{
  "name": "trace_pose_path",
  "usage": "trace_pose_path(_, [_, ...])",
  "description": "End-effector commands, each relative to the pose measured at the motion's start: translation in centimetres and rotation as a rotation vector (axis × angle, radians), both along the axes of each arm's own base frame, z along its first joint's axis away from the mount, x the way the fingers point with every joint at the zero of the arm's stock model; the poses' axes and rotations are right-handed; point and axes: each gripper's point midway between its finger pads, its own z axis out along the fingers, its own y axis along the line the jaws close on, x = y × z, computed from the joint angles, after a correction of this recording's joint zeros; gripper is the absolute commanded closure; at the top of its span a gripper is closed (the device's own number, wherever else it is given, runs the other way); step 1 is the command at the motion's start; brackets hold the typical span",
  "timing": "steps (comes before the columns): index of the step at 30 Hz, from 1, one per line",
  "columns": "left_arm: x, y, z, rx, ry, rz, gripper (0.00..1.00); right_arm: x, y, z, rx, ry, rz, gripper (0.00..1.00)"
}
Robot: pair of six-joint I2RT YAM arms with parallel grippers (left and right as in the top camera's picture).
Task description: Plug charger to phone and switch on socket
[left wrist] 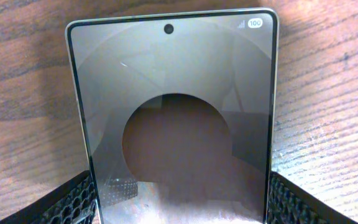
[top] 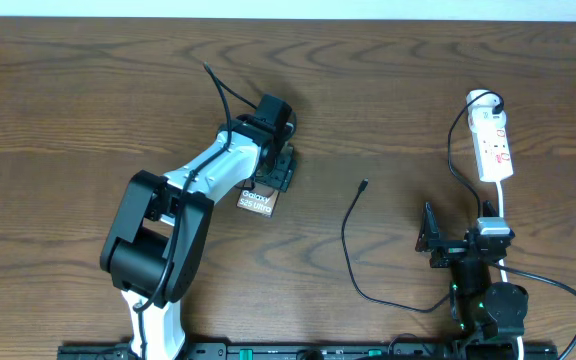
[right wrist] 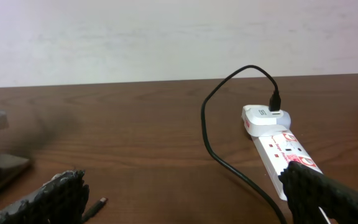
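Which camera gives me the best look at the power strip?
Right wrist: the socket sits close at the right, with the white adapter and the charger cable plugged in at its far end. Overhead shows it whole but small, upper right. Left wrist shows none of it, only the phone.

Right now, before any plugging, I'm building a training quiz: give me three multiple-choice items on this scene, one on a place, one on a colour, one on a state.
1. Where is the charger's tip relative to the phone? A plugged into it; B on the table, apart from it; C lying on its screen.
2. What colour is the socket? A black; B blue; C white.
3. How is the right gripper? A open, empty; B shut on that tip; C shut on the socket.
Answers: B, the tip lies on bare wood, clear of the phone; C, its casing shows white; A, its fingers stand apart with nothing between.
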Motion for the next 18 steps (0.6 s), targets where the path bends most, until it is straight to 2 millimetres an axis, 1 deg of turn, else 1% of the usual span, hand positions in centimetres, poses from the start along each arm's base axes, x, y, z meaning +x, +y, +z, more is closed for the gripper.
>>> trace_pose_path(1, [-0.7, 0.0, 0.6, -0.018, 0.007, 0.016, 0.47, -0.1, 0.5, -0.1, -0.008, -0.001, 0.021, 0.01])
trace_pose_path(6, [-0.9, 0.1, 0.7, -0.019, 0.014, 0.033, 0.48, -0.1, 0.5, -0.1, -0.008, -0.001, 0.022, 0.01])
trace_pose_path(9, [-1.0, 0.2, 0.7, -0.021, 0.023, 0.057, 0.52, -0.1, 0.5, -0.1, -0.008, -0.001, 0.022, 0.01])
trace_pose_path(18, [-1.8, 0.5, 0.5, -0.018, 0.062, 0.129, 0.52, -0.1, 0.5, -0.1, -0.008, -0.001, 0.022, 0.01])
